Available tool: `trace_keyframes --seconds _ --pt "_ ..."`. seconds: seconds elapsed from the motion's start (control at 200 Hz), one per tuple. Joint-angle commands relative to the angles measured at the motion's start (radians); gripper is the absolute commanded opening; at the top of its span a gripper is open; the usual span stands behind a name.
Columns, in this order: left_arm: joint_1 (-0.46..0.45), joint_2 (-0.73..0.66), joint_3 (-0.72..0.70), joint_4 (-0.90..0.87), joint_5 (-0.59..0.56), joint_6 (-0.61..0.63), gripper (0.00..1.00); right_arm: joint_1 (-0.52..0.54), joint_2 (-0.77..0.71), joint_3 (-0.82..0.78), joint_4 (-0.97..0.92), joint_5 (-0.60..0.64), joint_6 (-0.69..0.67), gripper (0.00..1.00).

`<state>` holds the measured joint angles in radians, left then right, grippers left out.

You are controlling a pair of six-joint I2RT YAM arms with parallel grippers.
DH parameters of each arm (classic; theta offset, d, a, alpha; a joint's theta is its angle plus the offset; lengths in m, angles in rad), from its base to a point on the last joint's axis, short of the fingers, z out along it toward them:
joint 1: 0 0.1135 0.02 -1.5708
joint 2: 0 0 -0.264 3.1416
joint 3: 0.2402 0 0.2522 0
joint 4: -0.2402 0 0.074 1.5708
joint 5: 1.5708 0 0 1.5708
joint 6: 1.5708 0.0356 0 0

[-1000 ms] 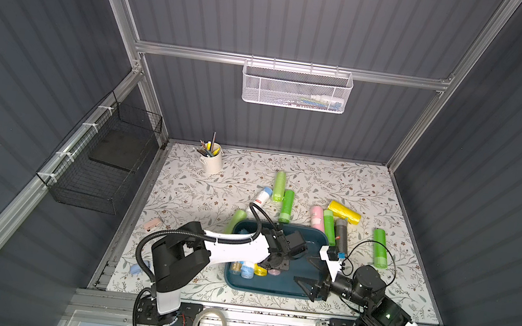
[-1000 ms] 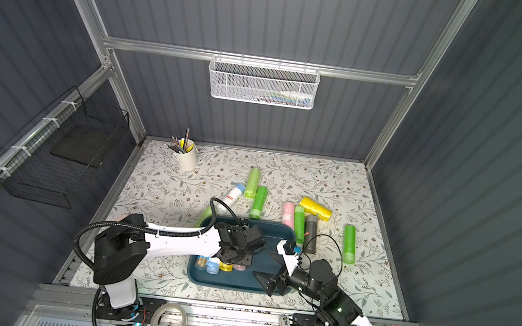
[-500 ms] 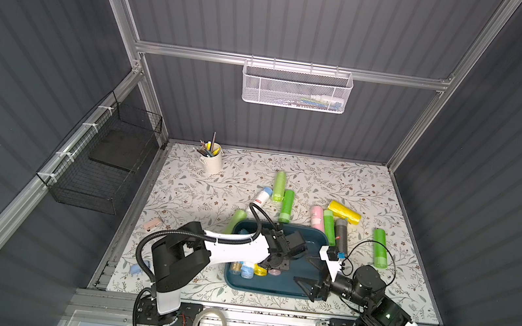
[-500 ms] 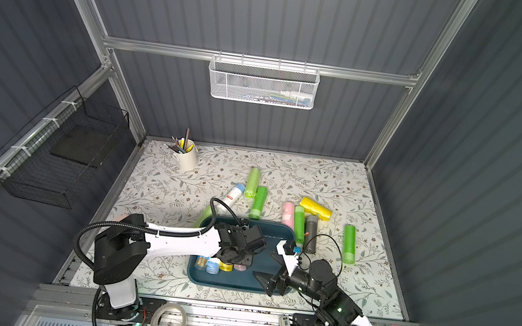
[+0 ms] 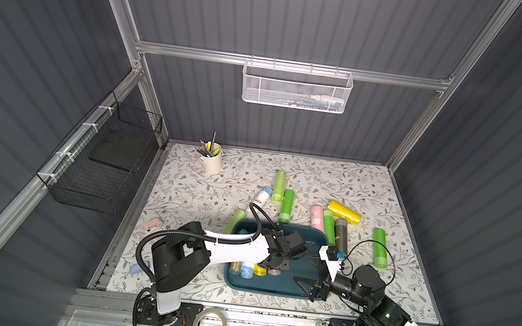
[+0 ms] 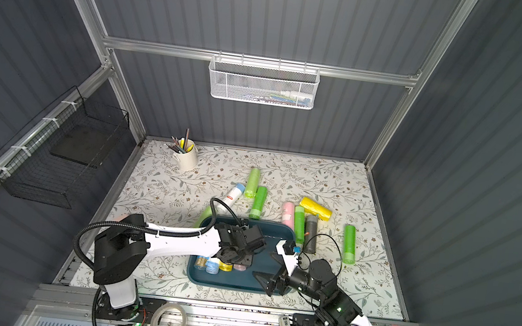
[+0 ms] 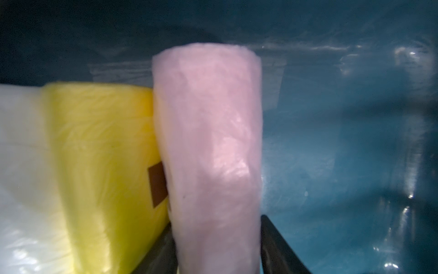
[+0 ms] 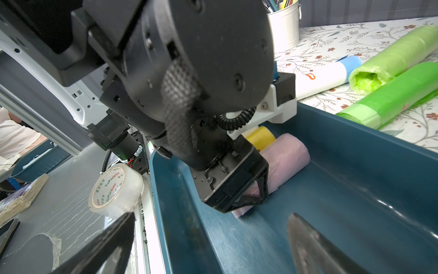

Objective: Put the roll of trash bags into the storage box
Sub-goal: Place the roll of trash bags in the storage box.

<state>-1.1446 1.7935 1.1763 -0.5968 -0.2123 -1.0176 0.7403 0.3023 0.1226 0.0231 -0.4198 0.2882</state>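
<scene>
The pink roll [image 7: 208,132] lay on the floor of the box [image 8: 355,147], pressed against the yellow roll [image 7: 102,154] on 1 side, with bare floor on the other. The left gripper [image 7: 218,242] straddled its near end, 1 finger on each flank and close against the film. Whether it was pinching or had let go could not be told. The right gripper [image 8: 208,249] hung wide open and empty over the box, just beside the left one.

The likeliest slip would come at lift-off: soft film could cling to a pad and rise with it, tipping the roll or tugging it loose. The finger wedged between the 2 rolls might drag the yellow one along. With nothing on its free side, a nudged roll could trundle across the floor, though the rim should stop it. The 2 grippers were near enough that a careless retreat could knock them together.
</scene>
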Motion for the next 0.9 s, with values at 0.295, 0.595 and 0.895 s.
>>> trace_keyframes --seconds 0.295,0.595,0.895 --pt "0.006 0.002 0.020 -0.089 -0.021 0.004 0.56 -0.002 0.001 0.006 0.023 -0.012 0.000 0.99" --pt "0.005 -0.017 0.036 -0.104 -0.025 0.006 0.57 -0.002 0.002 0.006 0.023 -0.014 0.000 0.99" --pt "0.005 -0.032 0.041 -0.122 -0.039 0.006 0.57 -0.002 0.001 0.006 0.023 -0.014 0.000 0.99"
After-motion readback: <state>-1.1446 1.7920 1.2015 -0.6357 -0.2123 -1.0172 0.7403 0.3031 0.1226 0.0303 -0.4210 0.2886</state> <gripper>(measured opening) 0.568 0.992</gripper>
